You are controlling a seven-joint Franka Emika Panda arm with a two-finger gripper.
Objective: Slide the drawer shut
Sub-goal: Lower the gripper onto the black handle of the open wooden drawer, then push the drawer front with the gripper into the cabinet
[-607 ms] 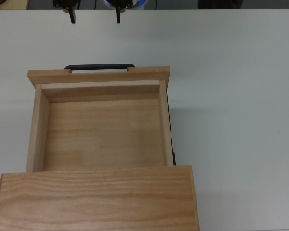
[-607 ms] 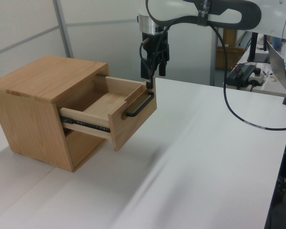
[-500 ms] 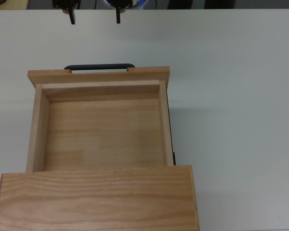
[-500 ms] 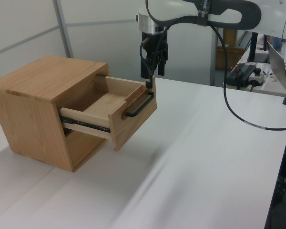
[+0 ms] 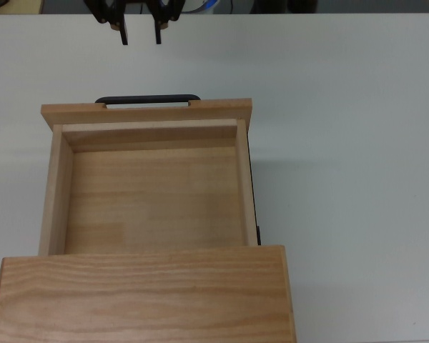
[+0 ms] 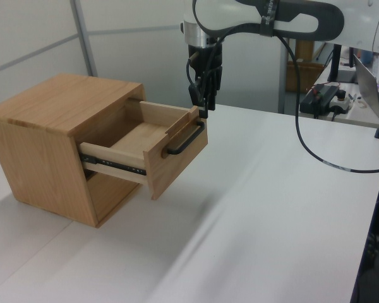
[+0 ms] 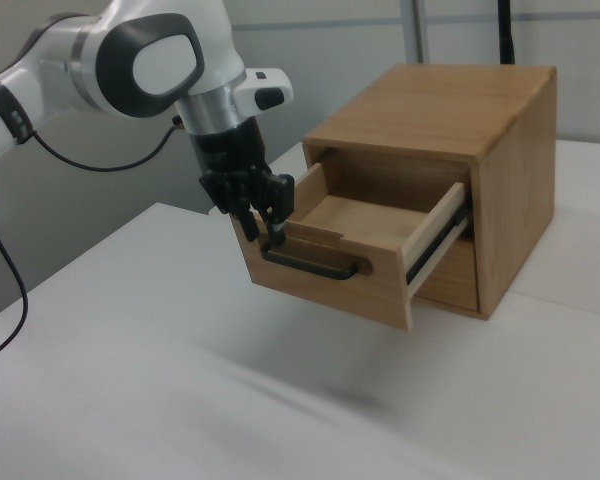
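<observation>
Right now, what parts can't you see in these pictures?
- Gripper: the top view's upper edge cuts off all but its fingertips.
- Drawer: its back end is hidden under the cabinet top in the top view.

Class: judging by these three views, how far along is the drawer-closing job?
Done: nothing yet; the drawer stands pulled well out of the cabinet. In hand: the gripper hovers beyond the handle, fingers apart, holding nothing. Left: reach the front panel and push the drawer fully in.
</observation>
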